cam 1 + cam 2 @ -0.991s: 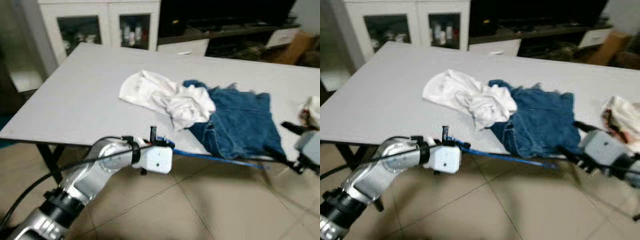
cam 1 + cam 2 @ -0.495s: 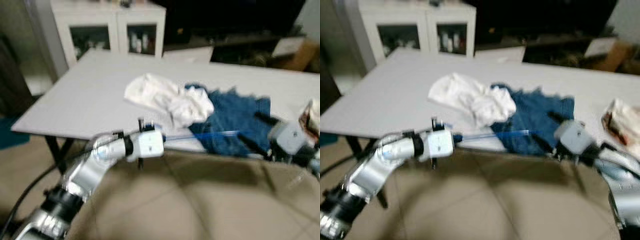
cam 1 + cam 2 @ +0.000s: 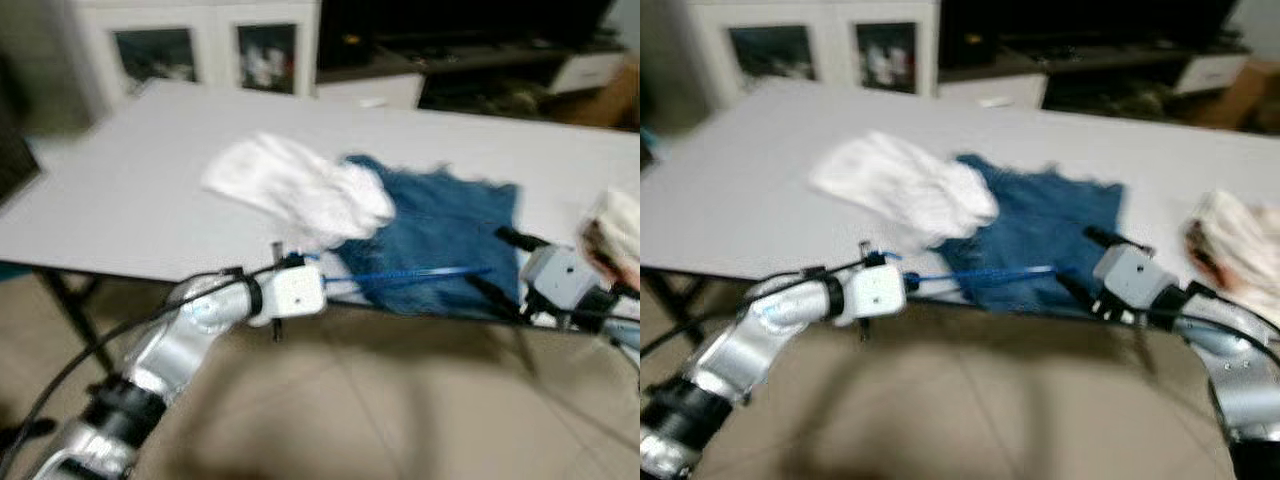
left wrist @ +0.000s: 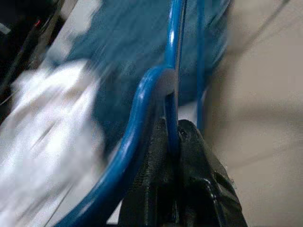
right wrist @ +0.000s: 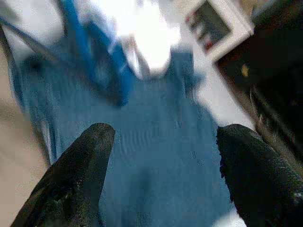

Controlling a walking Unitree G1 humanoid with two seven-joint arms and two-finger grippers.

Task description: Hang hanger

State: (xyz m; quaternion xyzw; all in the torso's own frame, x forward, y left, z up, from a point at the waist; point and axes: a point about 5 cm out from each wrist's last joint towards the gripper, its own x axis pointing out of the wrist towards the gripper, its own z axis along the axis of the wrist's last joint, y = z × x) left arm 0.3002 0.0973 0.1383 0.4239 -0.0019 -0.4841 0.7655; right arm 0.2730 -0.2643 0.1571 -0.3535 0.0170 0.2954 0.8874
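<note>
Silver and white, the left arm reaches forward from the lower left, its left gripper (image 3: 300, 268) held just at the near edge of the grey counter (image 3: 130, 200). In the left wrist view its jaws are pressed together on the thin blue hanger (image 4: 173, 85), pinching the wire between the black fingers (image 4: 189, 156). From there the hanger (image 3: 400, 275) runs rightward as a slim blue line along the counter's near edge, over the front of the blue denim garment (image 3: 440, 230).

A crumpled white cloth (image 3: 300, 190) lies on the counter left of the denim, its right side overlapping the denim's upper left corner. The frames are motion-blurred, so whether the hanger's far end touches the denim or floats just above it is hard to tell.

Further right, the right gripper (image 3: 1087, 260) sits at the denim's right front corner, close to the far end of the hanger. Its jaws are spread wide; the right wrist view shows the two dark fingers (image 5: 80, 179) well apart with denim between them and a blurred blue bar of the hanger beyond. At the far right edge of the counter lies another pale bundle of cloth (image 3: 1240, 245) with a dark reddish patch. White cabinets (image 3: 200, 45) with glass doors stand behind the counter, above a beige tiled floor (image 3: 380, 410).
</note>
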